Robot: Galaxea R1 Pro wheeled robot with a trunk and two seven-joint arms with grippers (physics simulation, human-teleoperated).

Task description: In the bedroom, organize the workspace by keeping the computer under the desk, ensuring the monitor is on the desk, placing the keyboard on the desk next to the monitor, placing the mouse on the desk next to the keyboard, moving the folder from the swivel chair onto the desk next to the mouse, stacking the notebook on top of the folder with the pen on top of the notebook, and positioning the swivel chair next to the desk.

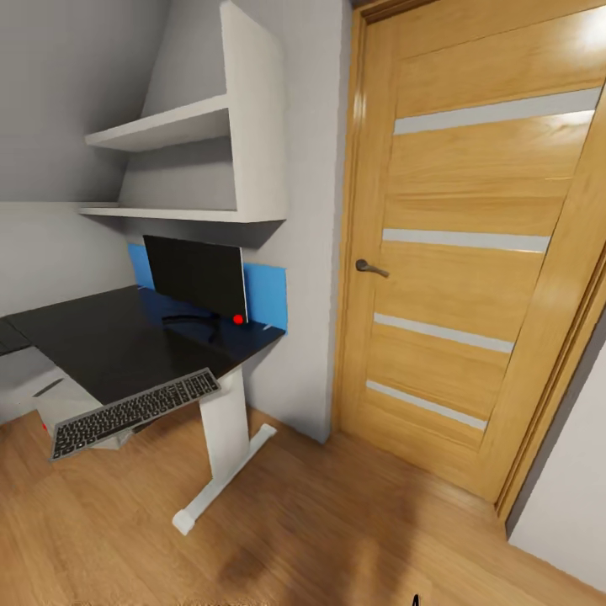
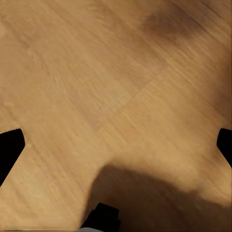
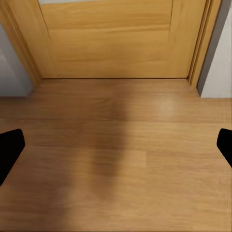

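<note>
Now | keyboard [image 1: 135,412] overhangs desk [image 1: 109,345] front edge | both pincers spread wide, empty, over floor [image 1: 337,522]

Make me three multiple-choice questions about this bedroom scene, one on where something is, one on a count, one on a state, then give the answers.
1. Where is the slim grey keyboard with black keys?
A. At the near edge of the glossy black desk top, overhanging it
B. On the upper white wall shelf
C. On the floor by the door

2. How many pale horizontal stripes cross the oak door?
A. Two
B. Four
C. Six

3. What state is the left end effector in?
A. Shut on a pen
B. Shut on nothing
C. Open over bare wood floor

Answers:
1 A, the head view shows it angled across the desk's front edge.
2 B, four stripes show on the door.
3 C, its dark fingertips stand far apart.
</note>
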